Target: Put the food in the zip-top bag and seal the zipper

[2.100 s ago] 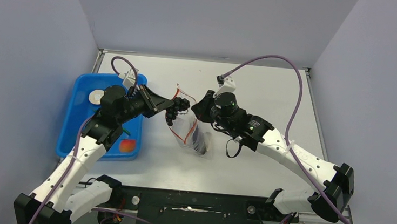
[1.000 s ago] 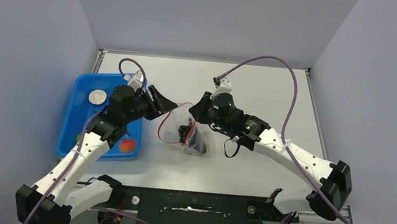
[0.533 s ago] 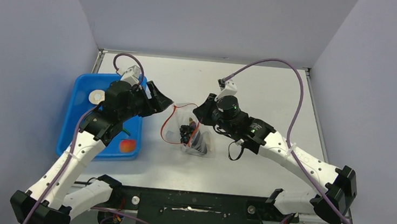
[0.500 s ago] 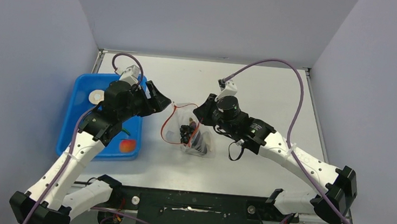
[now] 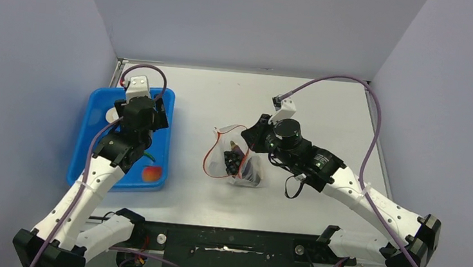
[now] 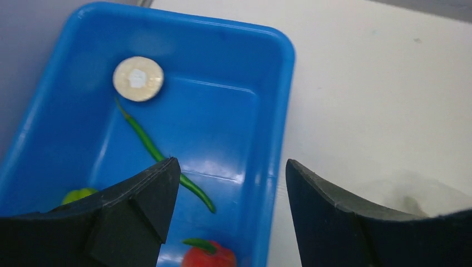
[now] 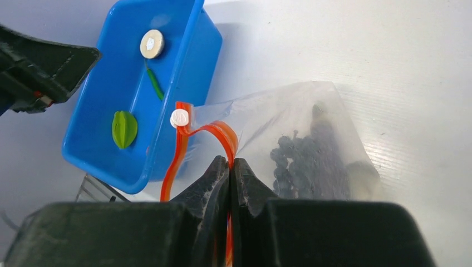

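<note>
- Your top view looks steeply down from above on the whole table.
- Your left wrist view sits close over the tray, facing down.
- Your right wrist view faces the bag closely; all three views share the tray.

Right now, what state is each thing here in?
bag, unsealed, mouth open
grapes, inside the bag
right end effector, shut on the bag's red strip
tray, holding four foods
left end effector, open, empty, above the tray
disc, loose in the tray
green pod, loose in the tray
lime fruit, loose in the tray
red fruit, loose in the tray
</note>
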Motion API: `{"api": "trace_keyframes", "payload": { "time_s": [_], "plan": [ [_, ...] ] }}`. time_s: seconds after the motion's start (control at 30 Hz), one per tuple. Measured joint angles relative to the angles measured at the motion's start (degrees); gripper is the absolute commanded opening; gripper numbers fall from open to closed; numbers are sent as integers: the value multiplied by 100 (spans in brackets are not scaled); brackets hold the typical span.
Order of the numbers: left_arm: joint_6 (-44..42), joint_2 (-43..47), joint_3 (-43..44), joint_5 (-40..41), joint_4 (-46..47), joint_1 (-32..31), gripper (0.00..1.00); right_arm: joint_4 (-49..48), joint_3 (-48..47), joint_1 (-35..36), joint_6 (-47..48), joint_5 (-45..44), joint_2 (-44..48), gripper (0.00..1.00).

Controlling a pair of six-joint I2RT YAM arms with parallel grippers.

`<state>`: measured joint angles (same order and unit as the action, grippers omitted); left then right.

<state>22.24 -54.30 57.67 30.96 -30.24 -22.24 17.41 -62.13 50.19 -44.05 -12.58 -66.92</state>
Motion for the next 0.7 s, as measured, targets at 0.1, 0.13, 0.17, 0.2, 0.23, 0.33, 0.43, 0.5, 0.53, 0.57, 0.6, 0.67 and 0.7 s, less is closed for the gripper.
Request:
{"api": "trace_keyframes", "payload": {
  "time_s": [0.1, 0.13, 0.17, 0.2, 0.23, 0.33, 0.43, 0.5, 0.53, 0.57, 0.6, 0.67, 0.7],
  "plan": [
    [-693, -271, -251, 380, 332, 201, 68, 79, 31, -48, 87, 11, 155, 0],
    [-911, -396, -382, 459, 485, 273, 67, 92, 31, -74, 118, 20, 184, 0],
    [-1115, -531, -522, 516, 621, 348, 66, 107, 31, -103, 162, 24, 221, 0],
    [-1307, -678, -658, 555, 745, 424, 66, 120, 31, -111, 184, 31, 240, 0],
    [-1482, -826, -778, 586, 857, 509, 66, 136, 31, -120, 214, 35, 260, 0],
    [-1961, -1176, -1040, 629, 1209, 831, 62, 203, 31, -149, 299, 42, 299, 0],
    [-2586, -1449, -1283, 632, 1864, 1255, 58, 238, 59, -153, 330, 46, 391, 0],
    [-3018, -1600, -1438, 625, 2400, 1491, 57, 234, 164, -166, 330, 44, 533, 0],
    [-3204, -1674, -1506, 592, 2653, 1593, 57, 236, 229, -181, 326, 44, 610, 0],
    [-3362, -1753, -1556, 535, 2876, 1694, 56, 236, 291, -186, 319, 42, 680, 0],
    [-3471, -1834, -1589, 481, 3049, 1781, 56, 247, 332, -188, 315, 44, 741, 0],
    [-3676, -2068, -1624, 350, 3414, 1993, 56, 247, 356, -190, 313, 44, 796, 0],
    [-3801, -2243, -1624, 256, 3622, 2087, 57, 243, 356, -195, 313, 44, 824, 0]
  ]
}}
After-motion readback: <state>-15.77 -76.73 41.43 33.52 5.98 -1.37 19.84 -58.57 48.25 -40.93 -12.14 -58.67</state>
